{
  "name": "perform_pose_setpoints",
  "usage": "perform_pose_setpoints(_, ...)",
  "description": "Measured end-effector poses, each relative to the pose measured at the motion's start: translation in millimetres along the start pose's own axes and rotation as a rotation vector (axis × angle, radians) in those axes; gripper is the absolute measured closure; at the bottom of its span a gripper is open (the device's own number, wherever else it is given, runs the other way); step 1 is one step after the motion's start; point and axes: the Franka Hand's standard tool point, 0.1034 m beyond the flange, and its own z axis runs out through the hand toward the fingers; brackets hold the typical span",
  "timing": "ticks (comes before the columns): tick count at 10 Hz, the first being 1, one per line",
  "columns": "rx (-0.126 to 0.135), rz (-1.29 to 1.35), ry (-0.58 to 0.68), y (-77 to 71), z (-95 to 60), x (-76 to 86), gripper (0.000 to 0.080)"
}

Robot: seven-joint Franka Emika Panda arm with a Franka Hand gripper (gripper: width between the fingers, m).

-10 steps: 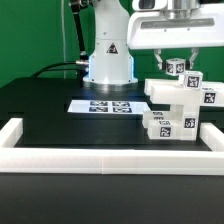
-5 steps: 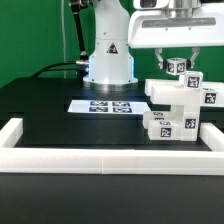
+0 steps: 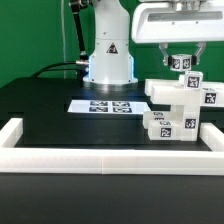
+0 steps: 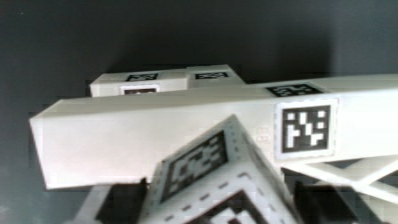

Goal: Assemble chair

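Currently, the pincer [image 3: 180,60] is closed on a loose chair part [image 3: 180,65], a small white block whose square black-and-white tag faces the exterior camera. The jaws flank it on both sides. The part hangs directly above the chair assembly [image 3: 176,102] and close to its top face; whether the two touch cannot be determined. This placement is judged to line the part up with a seat in the assembly before it is pressed in.

The assembly stands on the table [image 3: 45,110] at the exterior view's right, close to the low border rail [image 3: 100,138]. The rail probably braces it against sideways push during insertion. The marker board [image 3: 104,105] lies flat near the assembly but apart from it.

Materials: all chair pieces appear to be rigid, matte white plastic with flat faces, square edges and stepped, blocky outlines. In the wrist view, a broad horizontal bar of the assembly [image 4: 160,115] shows a tag on its side face, and the held part [image 4: 222,175] looms close and blurred. The table surface is black and non-reflective.
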Motion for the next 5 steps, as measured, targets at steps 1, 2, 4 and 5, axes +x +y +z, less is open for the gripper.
perform_pose_setpoints(1, -0.011, -0.014, 0.012, -1.8, 0.8, 0.5, 0.0407)
perform_pose_setpoints(2, -0.033, -0.060, 0.033, -8.0, 4.0, -1.5, 0.0407)
perform_pose_setpoints(4, -0.051, -0.095, 0.029, -11.5, 9.7, -4.6, 0.0407)
perform_pose_setpoints(5, -0.056, -0.102, 0.035, -13.3, 10.4, -4.4, 0.0407)
